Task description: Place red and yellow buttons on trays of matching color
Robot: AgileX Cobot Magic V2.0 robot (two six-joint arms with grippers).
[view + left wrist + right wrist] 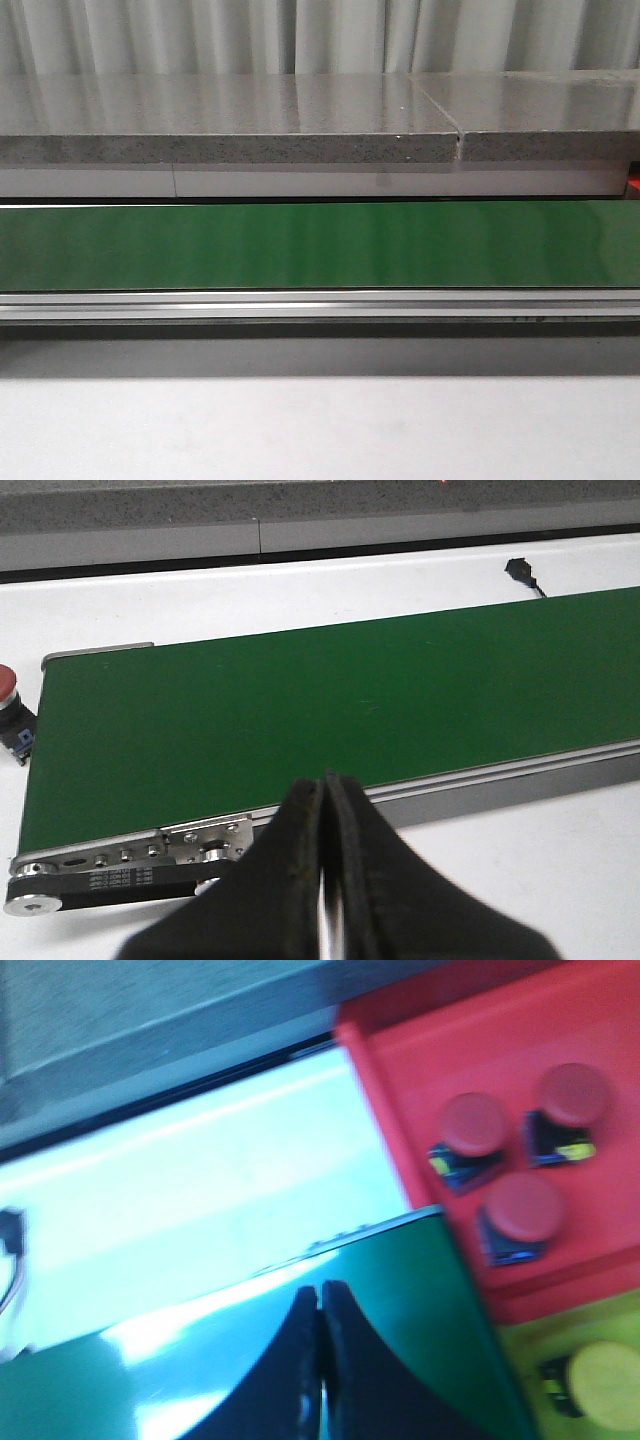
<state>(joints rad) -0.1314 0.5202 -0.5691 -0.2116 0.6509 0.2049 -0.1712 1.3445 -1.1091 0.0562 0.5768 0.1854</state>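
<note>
Left gripper point(325, 880) is pressed closed and empty; red button point(8, 705) appears light, rigid, best pinched beneath its smooth cap.

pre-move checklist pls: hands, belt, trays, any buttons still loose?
1. Left hand empty: ok, fingers closed together, nothing between them.
2. Right hand empty: ok, fingers closed, nothing held.
3. Green belt free of buttons: ok in front and left wrist views; no button on it.
4. Red tray sorted right: ok, three red buttons in it, no yellow.
5. Yellow tray: one yellow button in it; the rest is cut off, cannot tell.
6. Loose buttons: not ok, a red button sits on the white table off the belt's end, left wrist view.
</note>
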